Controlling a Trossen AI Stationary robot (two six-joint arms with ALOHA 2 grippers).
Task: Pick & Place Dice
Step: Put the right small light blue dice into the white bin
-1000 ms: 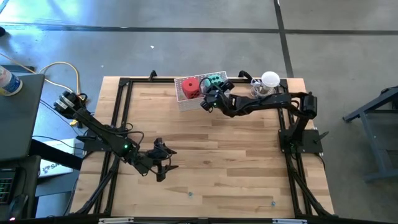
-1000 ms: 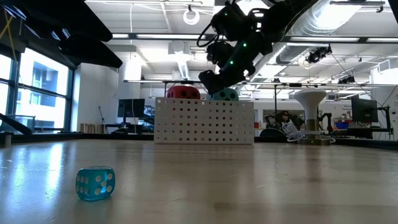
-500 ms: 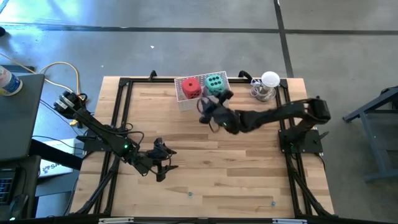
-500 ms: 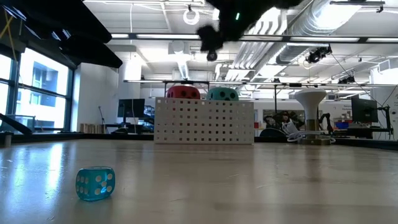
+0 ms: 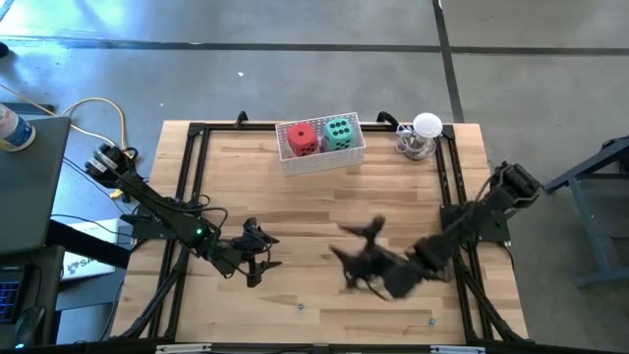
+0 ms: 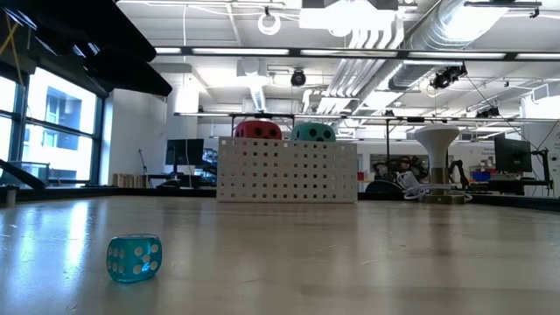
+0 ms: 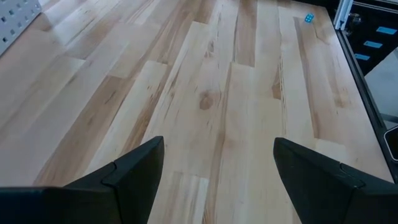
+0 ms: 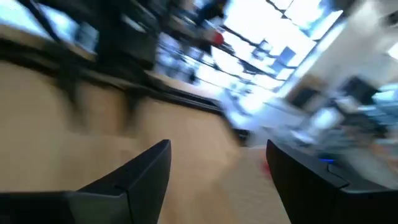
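Note:
A red die point(image 5: 302, 139) and a teal-green die point(image 5: 340, 132) sit side by side in a white perforated basket point(image 5: 324, 160) at the table's far edge; their tops show above its wall point(image 6: 287, 171) in the low view. A small clear blue die point(image 6: 134, 258) lies on the bare wood, also seen far off as the blue die point(image 7: 309, 18). My right gripper point(image 5: 354, 254) is open and blurred over the near middle of the table, its fingers point(image 8: 149, 168) holding nothing. My left gripper point(image 5: 265, 256) waits open over the near left, nothing between its fingers point(image 7: 137, 165).
A white ball-topped stand point(image 5: 426, 128) is at the far right corner, beside the basket. Black frame rails point(image 5: 192, 187) run along the table's edges. The wood between the basket and both grippers is bare.
My right gripper has swung from over the basket at the far edge across the table toward the near edge, turning as it went and leaving the low view at the top. The teal-green die it partly covered now shows whole in the basket. The dice have not moved.

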